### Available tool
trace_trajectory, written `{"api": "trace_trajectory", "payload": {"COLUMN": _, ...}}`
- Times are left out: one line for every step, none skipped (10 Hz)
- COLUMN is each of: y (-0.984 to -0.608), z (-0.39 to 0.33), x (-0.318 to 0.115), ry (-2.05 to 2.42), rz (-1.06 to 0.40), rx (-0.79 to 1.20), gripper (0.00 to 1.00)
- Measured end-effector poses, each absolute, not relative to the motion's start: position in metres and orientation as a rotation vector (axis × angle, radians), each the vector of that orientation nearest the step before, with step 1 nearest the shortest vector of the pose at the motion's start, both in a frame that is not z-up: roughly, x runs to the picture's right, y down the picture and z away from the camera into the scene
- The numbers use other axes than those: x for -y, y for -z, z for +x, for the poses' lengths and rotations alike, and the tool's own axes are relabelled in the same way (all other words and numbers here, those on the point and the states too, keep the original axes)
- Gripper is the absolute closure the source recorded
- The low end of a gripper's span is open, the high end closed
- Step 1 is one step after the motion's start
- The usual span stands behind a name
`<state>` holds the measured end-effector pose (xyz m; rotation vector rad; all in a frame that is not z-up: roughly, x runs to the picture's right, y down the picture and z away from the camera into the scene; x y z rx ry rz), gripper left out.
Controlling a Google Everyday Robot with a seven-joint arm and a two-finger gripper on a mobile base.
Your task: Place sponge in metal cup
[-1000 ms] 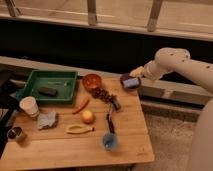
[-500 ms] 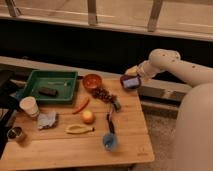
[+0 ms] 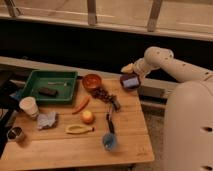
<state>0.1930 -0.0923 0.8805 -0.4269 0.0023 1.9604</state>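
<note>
My gripper [image 3: 135,73] has shifted sideways and a little down in the last second, the arm [image 3: 172,64] behind it swinging in, so it hangs at the far right edge of the desk [image 3: 65,151], the task no further on — open or closed, I cannot tell. The sponge [image 3: 47,91], the dark block as I take it, lies in the green tray [image 3: 31,82] well off to the left — the metal cup [image 3: 16,133] stands at the near left corner.

Dim warm light covers the table [image 3: 60,150], claw [image 3: 135,73] at its far-right edge.
</note>
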Motion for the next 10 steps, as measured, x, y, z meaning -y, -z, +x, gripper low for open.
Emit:
{"api": "trace_trajectory", "payload": {"y": -0.881, "z": 0.191, "x": 0.092, "ry": -1.958, "rz": -0.428, "rx": -0.003, "gripper": 0.20}}
{"api": "trace_trajectory", "payload": {"y": -0.881, "z": 0.190, "x": 0.091, "ry": -1.960, "rz": -0.435, "rx": -0.004, "gripper": 0.20}}
{"api": "trace_trajectory", "payload": {"y": -0.880, "z": 0.194, "x": 0.087, "ry": -1.965, "rz": -0.444, "rx": -0.009, "gripper": 0.20}}
{"api": "trace_trajectory", "payload": {"y": -0.878, "z": 0.203, "x": 0.084, "ry": -1.965, "rz": -0.448, "rx": -0.007, "gripper": 0.20}}
{"api": "trace_trajectory", "payload": {"y": -0.878, "z": 0.204, "x": 0.082, "ry": -1.962, "rz": -0.452, "rx": -0.005, "gripper": 0.20}}
{"api": "trace_trajectory", "payload": {"y": -0.880, "z": 0.199, "x": 0.083, "ry": -1.955, "rz": -0.456, "rx": -0.001, "gripper": 0.20}}
{"api": "trace_trajectory", "payload": {"y": -0.885, "z": 0.191, "x": 0.085, "ry": -1.945, "rz": -0.462, "rx": 0.003, "gripper": 0.20}}
{"api": "trace_trajectory", "payload": {"y": -0.889, "z": 0.183, "x": 0.087, "ry": -1.939, "rz": -0.466, "rx": 0.008, "gripper": 0.20}}
{"api": "trace_trajectory", "payload": {"y": -0.892, "z": 0.179, "x": 0.086, "ry": -1.936, "rz": -0.470, "rx": 0.008, "gripper": 0.20}}
{"api": "trace_trajectory", "payload": {"y": -0.896, "z": 0.179, "x": 0.085, "ry": -1.937, "rz": -0.473, "rx": 0.009, "gripper": 0.20}}
